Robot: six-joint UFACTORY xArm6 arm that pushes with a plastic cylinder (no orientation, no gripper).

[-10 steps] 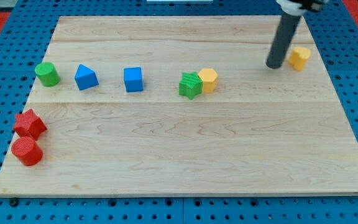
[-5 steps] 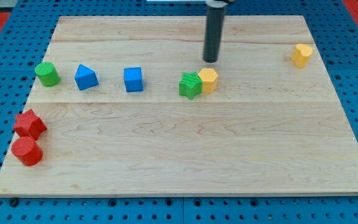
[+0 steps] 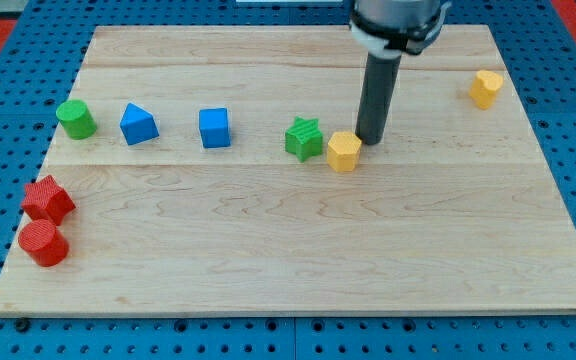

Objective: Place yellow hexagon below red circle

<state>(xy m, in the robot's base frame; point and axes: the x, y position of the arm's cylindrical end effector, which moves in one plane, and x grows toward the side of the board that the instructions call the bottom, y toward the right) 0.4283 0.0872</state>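
The yellow hexagon (image 3: 344,152) lies near the board's middle, just right of and slightly below the green star (image 3: 305,138). My tip (image 3: 370,139) is right beside the hexagon, at its upper right edge. The red circle, a red cylinder (image 3: 43,243), sits at the board's lower left, directly below a red star-like block (image 3: 47,199) that it almost touches.
A green cylinder (image 3: 75,119), a blue triangular block (image 3: 138,124) and a blue cube (image 3: 214,128) stand in a row at the left. Another yellow block (image 3: 484,89) sits at the upper right. The wooden board (image 3: 298,260) lies on a blue pegboard.
My tip swept from the upper right to just behind the hexagon, then moved to its right. The yellow hexagon slid down and right, away from the green star.
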